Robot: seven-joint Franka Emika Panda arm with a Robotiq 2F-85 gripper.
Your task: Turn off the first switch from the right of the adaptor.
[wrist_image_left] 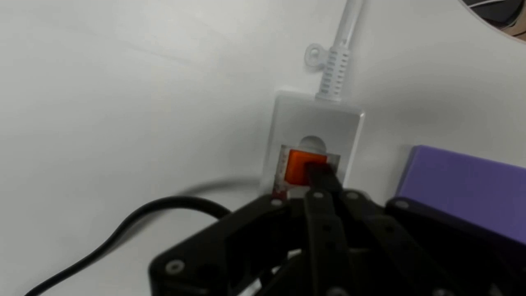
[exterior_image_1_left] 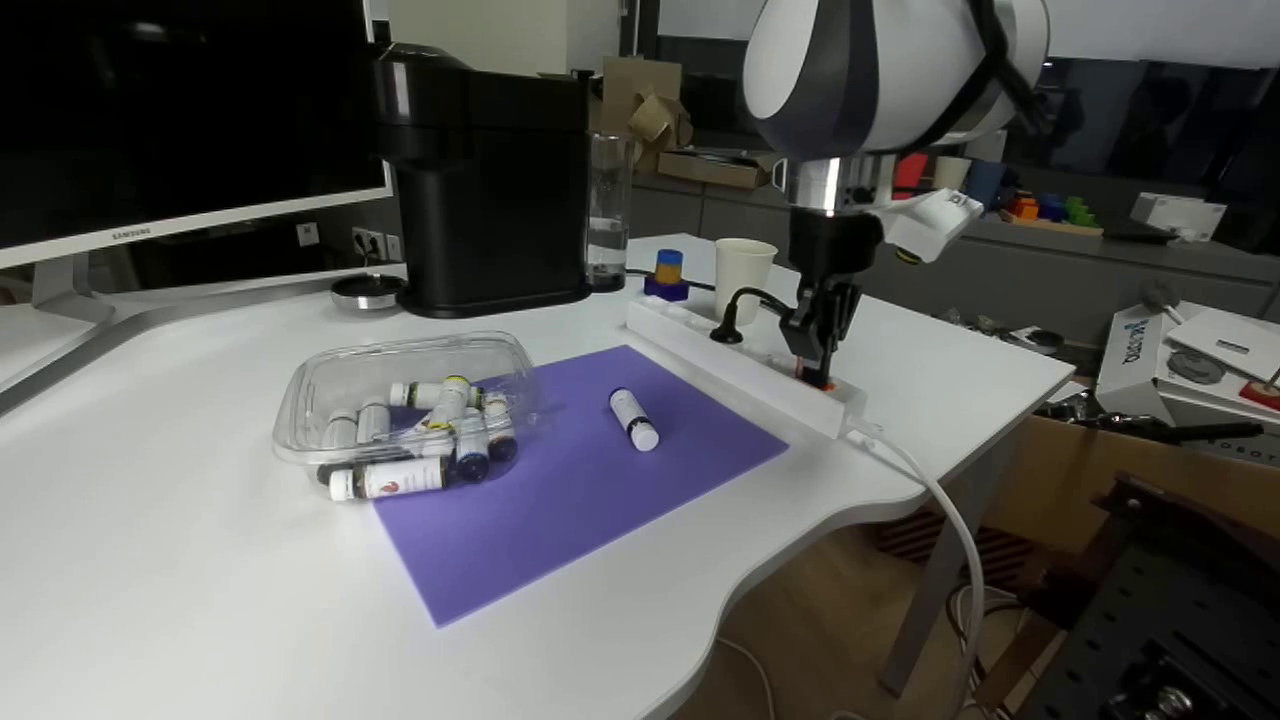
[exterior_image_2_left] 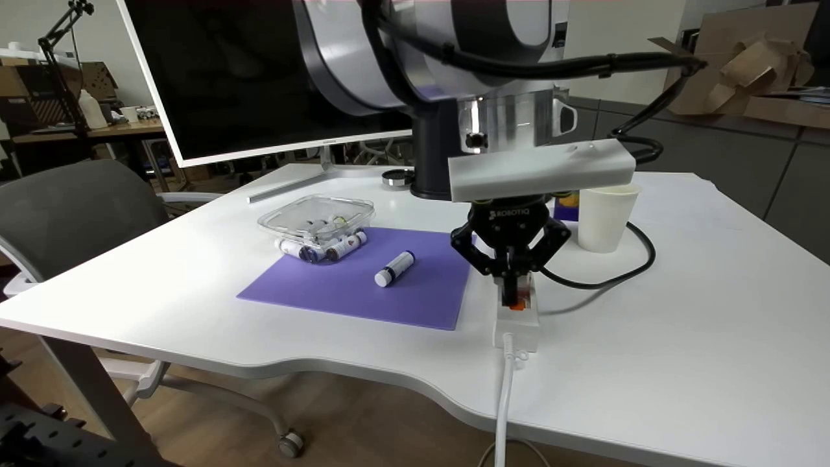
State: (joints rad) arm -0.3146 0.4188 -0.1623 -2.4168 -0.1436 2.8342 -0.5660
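The adaptor, a long white power strip, lies on the table in both exterior views. Its cord end shows in the wrist view, with the thick white cord leaving it. An orange-red switch sits near the cord end. My gripper is shut and empty, pointing straight down. Its fingertips are at this end switch and cover its right part in the wrist view. I cannot tell whether they press it. The gripper stands over the strip in both exterior views. A black plug sits farther along the strip. Other switches are mostly hidden.
A purple sheet lies beside the strip with a white tube on it. A clear tub of tubes stands on its far corner. A paper cup and black cable are behind the strip. The table edge is near the cord.
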